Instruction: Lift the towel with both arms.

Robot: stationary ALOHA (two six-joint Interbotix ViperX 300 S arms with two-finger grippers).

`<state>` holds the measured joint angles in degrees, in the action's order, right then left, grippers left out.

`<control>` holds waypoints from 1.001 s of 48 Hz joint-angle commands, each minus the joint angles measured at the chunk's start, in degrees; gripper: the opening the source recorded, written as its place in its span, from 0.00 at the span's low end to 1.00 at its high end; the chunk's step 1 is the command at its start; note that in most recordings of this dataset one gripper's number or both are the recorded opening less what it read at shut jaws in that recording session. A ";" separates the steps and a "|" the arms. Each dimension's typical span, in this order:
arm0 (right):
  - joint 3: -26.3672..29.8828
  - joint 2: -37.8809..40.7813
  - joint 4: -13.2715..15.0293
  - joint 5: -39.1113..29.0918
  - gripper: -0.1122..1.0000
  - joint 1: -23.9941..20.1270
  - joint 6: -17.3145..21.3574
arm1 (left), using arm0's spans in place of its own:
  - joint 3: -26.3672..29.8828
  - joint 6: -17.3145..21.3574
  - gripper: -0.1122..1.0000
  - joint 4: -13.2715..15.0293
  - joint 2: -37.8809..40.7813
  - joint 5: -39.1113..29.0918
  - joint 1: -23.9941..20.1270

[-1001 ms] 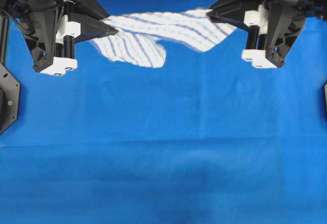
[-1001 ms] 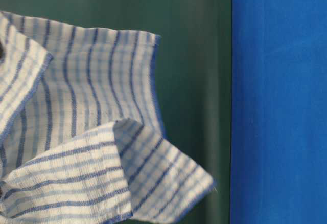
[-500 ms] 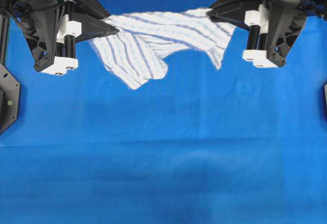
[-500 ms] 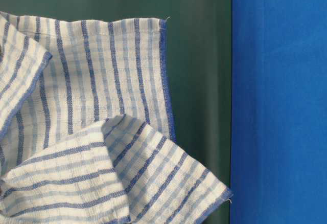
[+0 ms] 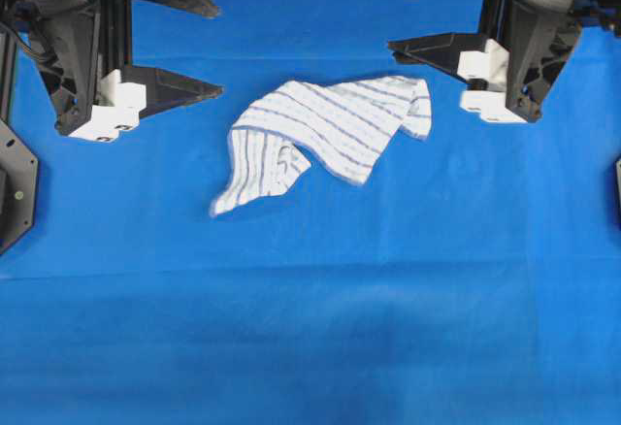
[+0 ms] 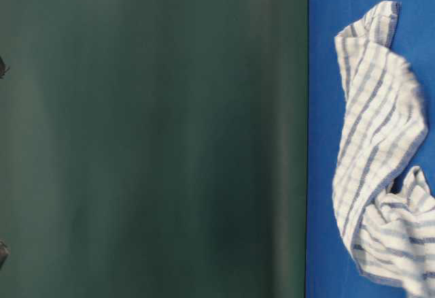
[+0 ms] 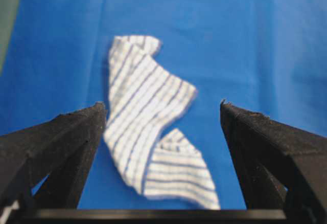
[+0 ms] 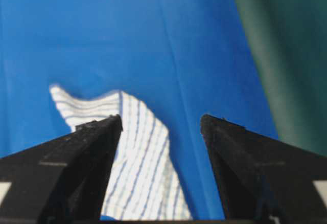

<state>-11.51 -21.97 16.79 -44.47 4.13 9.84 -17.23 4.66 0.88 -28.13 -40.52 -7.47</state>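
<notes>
The towel (image 5: 325,134), white with thin blue stripes, lies crumpled on the blue tablecloth between the two arms, one corner folded over at its left end. No gripper touches it. My left gripper (image 5: 218,47) hangs open above and to its left, with nothing between its fingers. My right gripper (image 5: 395,14) stands open above its right end, also empty. In the left wrist view the towel (image 7: 148,116) shows far below the spread left gripper (image 7: 162,104). The right wrist view has the towel (image 8: 138,152) below the open right gripper (image 8: 161,116). The table-level view catches the towel (image 6: 377,155) lying slack.
The blue tablecloth (image 5: 310,328) covers the whole table. Black fixtures sit at the left edge (image 5: 15,187) and the right edge (image 5: 617,192). A dark green backdrop (image 6: 149,135) fills most of the table-level view.
Both grippers have opened and let go of the towel. It hung stretched between them before; it has dropped and lies crumpled on the tablecloth.
</notes>
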 commanded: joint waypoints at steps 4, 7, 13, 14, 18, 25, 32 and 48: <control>-1.67 -0.70 -0.09 1.58 0.69 0.09 0.26 | -2.11 -0.18 0.91 0.09 -0.18 3.08 0.09; -4.04 -0.70 -0.18 3.16 0.69 0.09 1.05 | -5.01 -0.18 0.91 0.18 0.00 5.71 0.35; -8.44 -0.79 -0.18 6.42 0.69 0.09 3.08 | -10.37 -0.26 0.91 0.18 0.53 10.63 0.53; -9.23 -0.70 -0.18 6.86 0.69 0.09 3.43 | -11.60 -0.26 0.91 0.18 0.62 11.87 0.62; -12.48 -0.70 -0.18 9.23 0.69 0.09 4.66 | -14.94 -0.44 0.91 0.26 1.32 14.85 0.62; -17.31 0.62 -0.18 13.80 0.69 0.09 6.77 | -19.95 -0.44 0.91 0.26 2.99 20.04 1.23; -21.27 3.78 -0.18 18.46 0.69 0.09 8.88 | -23.82 -0.35 0.91 0.26 5.71 23.99 2.20; -25.40 13.97 -0.26 28.56 0.69 0.00 11.69 | -29.97 -0.53 0.91 0.26 15.73 34.37 3.87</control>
<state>-37.18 -9.23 16.61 -18.28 4.13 21.18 -47.20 4.13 1.05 -13.97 -8.70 -3.96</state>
